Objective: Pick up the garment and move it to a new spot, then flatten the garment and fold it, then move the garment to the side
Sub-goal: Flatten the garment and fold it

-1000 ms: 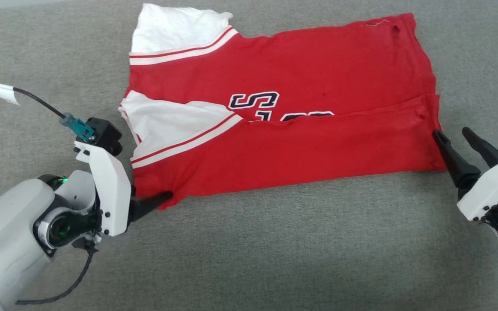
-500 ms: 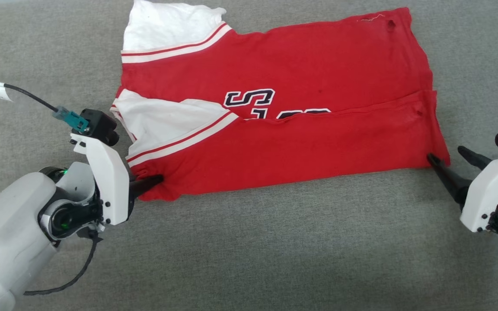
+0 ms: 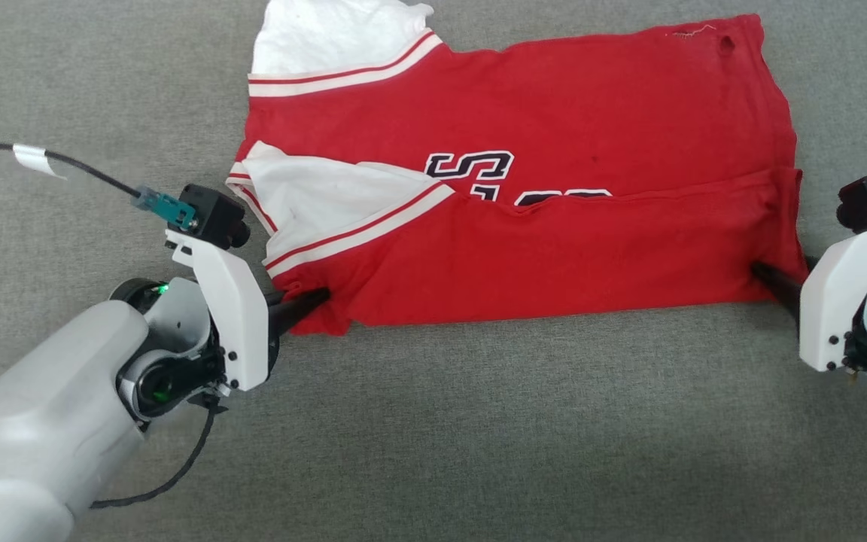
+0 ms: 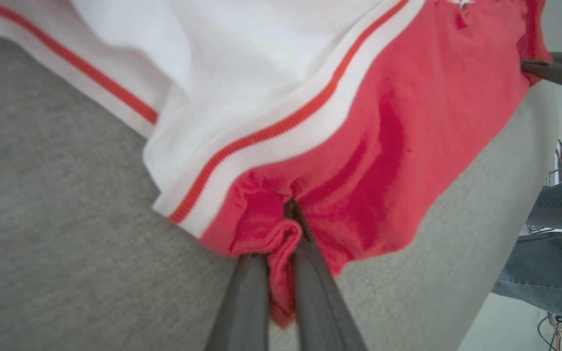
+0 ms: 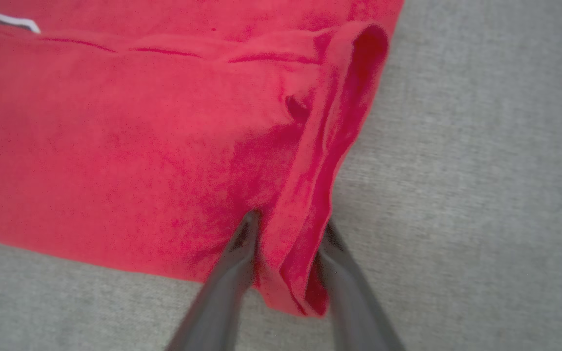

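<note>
The garment (image 3: 524, 248), red with white sleeves and striped trim, lies folded lengthwise on the grey cloth surface. My left gripper (image 3: 324, 295) is shut on its near left corner. In the left wrist view a bunch of red cloth is pinched between the left gripper's (image 4: 288, 209) two fingers, below the garment (image 4: 383, 122). My right gripper (image 3: 768, 275) is at the near right corner. In the right wrist view the right gripper (image 5: 291, 219) straddles the folded hem of the garment (image 5: 115, 146), jaws still apart and cloth loose between them.
The grey cloth surface (image 3: 479, 436) spreads out on all sides of the garment. A person's legs in jeans (image 4: 549, 253) stand past the surface's edge in the left wrist view. My left arm's black cable (image 3: 80, 169) trails off to the left.
My left gripper has shut on the near left corner and bunched it. My right gripper has come down to the near right corner, now straddles it, and its jaws have narrowed.
</note>
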You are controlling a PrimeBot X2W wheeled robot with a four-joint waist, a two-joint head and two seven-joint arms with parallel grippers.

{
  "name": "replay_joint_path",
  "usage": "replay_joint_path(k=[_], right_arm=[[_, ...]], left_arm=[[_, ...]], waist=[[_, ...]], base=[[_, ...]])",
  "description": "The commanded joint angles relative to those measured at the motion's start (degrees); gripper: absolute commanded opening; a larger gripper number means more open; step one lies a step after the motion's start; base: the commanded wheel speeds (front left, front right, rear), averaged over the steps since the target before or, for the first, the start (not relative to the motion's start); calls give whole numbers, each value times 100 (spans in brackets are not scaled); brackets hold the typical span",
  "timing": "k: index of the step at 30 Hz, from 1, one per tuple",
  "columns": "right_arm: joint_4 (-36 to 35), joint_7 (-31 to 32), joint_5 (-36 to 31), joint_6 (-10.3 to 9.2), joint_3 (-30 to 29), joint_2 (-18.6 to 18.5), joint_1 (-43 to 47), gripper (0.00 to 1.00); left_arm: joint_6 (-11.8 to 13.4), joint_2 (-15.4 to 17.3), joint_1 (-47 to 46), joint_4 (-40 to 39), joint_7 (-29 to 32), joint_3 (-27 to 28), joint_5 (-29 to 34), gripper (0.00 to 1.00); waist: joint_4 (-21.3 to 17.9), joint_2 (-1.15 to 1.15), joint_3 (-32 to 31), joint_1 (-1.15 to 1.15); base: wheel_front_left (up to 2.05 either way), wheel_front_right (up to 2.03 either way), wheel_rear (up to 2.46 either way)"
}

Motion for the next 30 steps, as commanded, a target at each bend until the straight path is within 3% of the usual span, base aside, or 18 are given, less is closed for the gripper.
replay_joint_path(k=[1,7,14,20,24,25,26,27,28,29,30], right_arm=[[142,-19,66,0,167,87,94,0],[-12,-233,204,-1,185,-161,287,0],[-559,-209,325,-1,-29,-516,806,0],[-1151,48,357,-1,-334,-759,1519,0],[-1528,62,290,-1,-647,-731,1890,0],[-1604,5,261,-1,-731,-672,1949,2],[-1674,-80,199,-1,-825,-604,1986,40],[-1710,-172,131,-1,-927,-528,2008,100],[-1733,-257,64,-1,-1015,-447,2030,100],[-1757,-364,-21,-1,-1114,-344,2047,100],[-1770,-487,-117,-1,-1241,-227,2061,100]], left_arm=[[-19,-120,301,38,-44,-169,41,0],[-30,121,570,-181,-410,-94,-38,0],[-9,703,1086,-1036,-830,28,-180,0],[312,1154,1602,-1945,-1092,17,-154,0],[557,1281,1869,-2394,-1318,44,-164,0],[600,1290,1938,-2462,-1361,32,-163,0],[639,1298,1984,-2517,-1405,30,-142,0],[680,1303,1989,-2546,-1483,49,-83,19],[723,1297,2000,-2558,-1546,66,-53,68],[745,1288,2012,-2564,-1598,74,-18,100],[764,1278,2018,-2570,-1642,85,-24,100]], waist=[[39,-1,-43,0],[103,-1,-176,0],[165,-1,-318,0],[231,-1,-368,0],[249,-1,-379,0],[252,-1,-380,0],[255,-1,-380,0],[258,-1,-381,0],[261,-1,-385,0],[261,-1,-392,0],[261,-1,-402,0]], base=[[0,0,0],[0,0,0],[0,0,0],[0,0,0],[0,0,0],[0,0,0],[0,0,0],[0,0,0],[0,0,0],[0,0,0],[0,0,0]])
